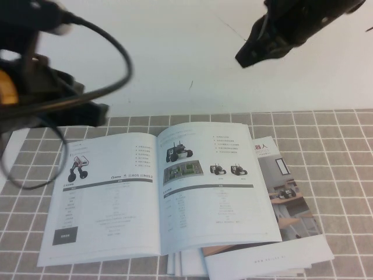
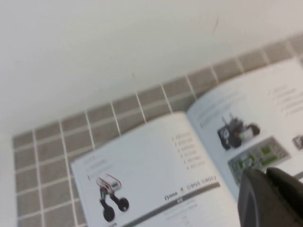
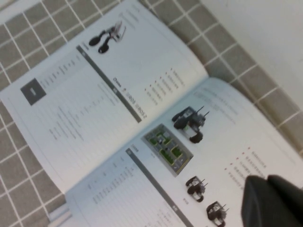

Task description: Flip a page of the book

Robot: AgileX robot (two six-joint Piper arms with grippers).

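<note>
The book (image 1: 116,198) lies open and flat on the tiled cloth, both leaves down. Its right-hand page (image 1: 215,192) shows wheeled-robot photos, a dark header bar and a table. My left gripper (image 1: 98,114) hangs raised over the cloth beyond the book's far left corner, shut and empty. My right gripper (image 1: 246,57) is raised high beyond the book's far right side, shut and empty. The left wrist view shows the book (image 2: 156,165) below the left gripper (image 2: 268,191). The right wrist view shows the book (image 3: 118,118) below the right gripper (image 3: 271,198).
A colour room-photo brochure (image 1: 291,198) sticks out from under the book's right edge. Loose white sheets (image 1: 262,263) lie under its near edge. A grey tiled cloth (image 1: 338,146) covers the table; a bare white surface (image 1: 186,58) lies beyond it.
</note>
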